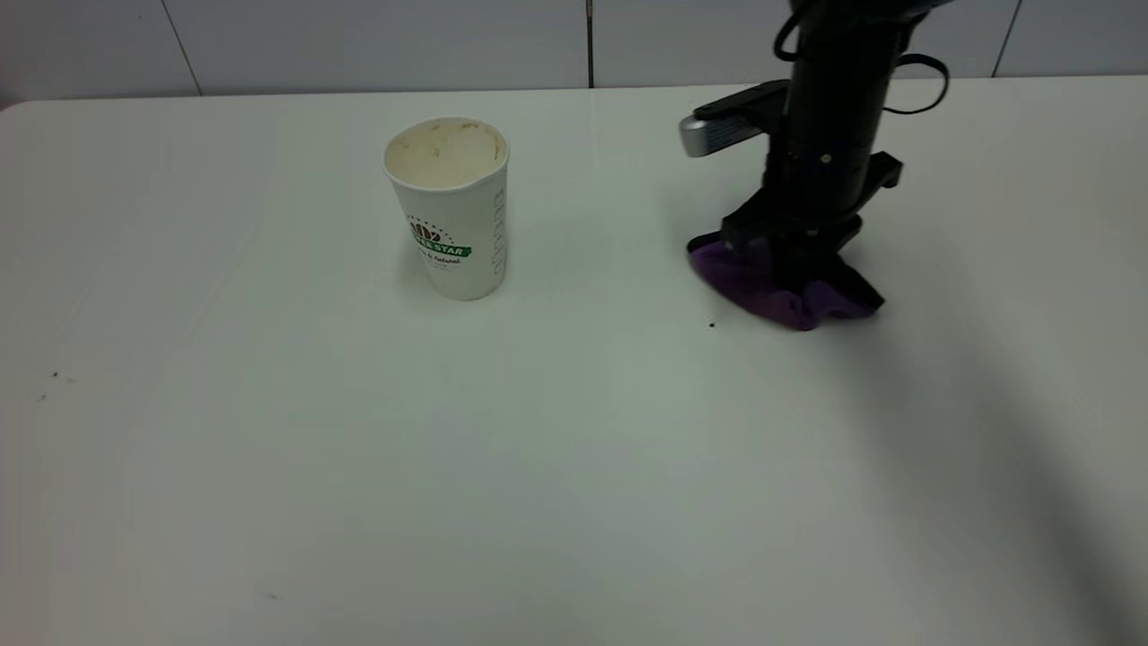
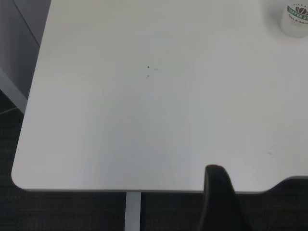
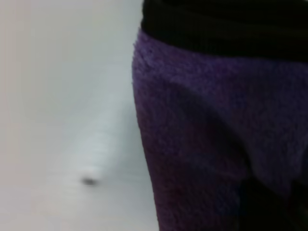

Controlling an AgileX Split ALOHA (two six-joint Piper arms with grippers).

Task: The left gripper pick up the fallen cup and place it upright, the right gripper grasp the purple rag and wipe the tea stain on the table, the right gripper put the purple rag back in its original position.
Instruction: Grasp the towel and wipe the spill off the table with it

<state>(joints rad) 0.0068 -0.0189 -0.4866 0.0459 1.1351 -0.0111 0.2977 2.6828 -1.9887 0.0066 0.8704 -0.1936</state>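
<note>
The right pincer (image 1: 794,274) stands straight down on the purple rag (image 1: 771,292), its black column arm rising above and the silver-grey block (image 1: 713,135) jutting from the arm's side toward the cup. The fingers are buried in the bunched cloth and press it onto the desk (image 1: 574,467); they are shut. In the right wrist view the purple rag (image 3: 211,144) fills most of the picture, with its black trim (image 3: 226,29) along one edge and white desk beside it.

A tiny dark speck (image 1: 712,325) lies on the desk just beside the rag, on the side nearer the camera. The cup (image 1: 450,208) stands upright, well apart from the rag, mouth up and brown-stained inside, green logo facing the camera.

Of the left pincer, only one dark finger (image 2: 221,202) shows in the left wrist view, over the desk's edge, well apart from the cup (image 2: 294,18); the pincer is open.
</note>
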